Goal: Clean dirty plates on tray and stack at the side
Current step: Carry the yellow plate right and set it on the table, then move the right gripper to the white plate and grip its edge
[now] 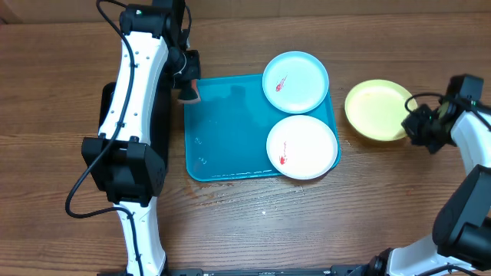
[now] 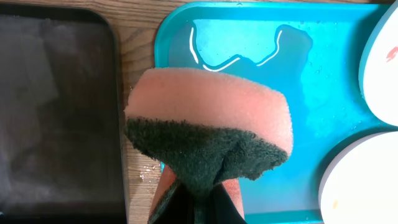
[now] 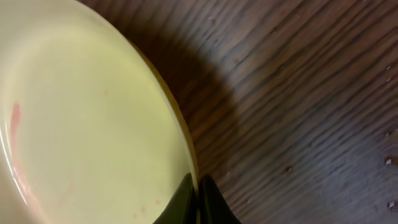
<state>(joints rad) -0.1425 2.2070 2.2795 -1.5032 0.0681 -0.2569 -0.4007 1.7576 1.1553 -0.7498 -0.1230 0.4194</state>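
While the overhead view shows the left gripper (image 1: 189, 86) only as a dark shape at the tray's (image 1: 230, 146) far left corner, its wrist camera shows it pinching a pink sponge (image 2: 208, 121) above pooled water (image 2: 249, 43). A stained blue plate (image 1: 295, 80) and white plate (image 1: 301, 146) crowd the tray's right edge. Right of the tray, the right gripper (image 3: 196, 200) clamps the yellow plate's (image 3: 87, 124) rim.
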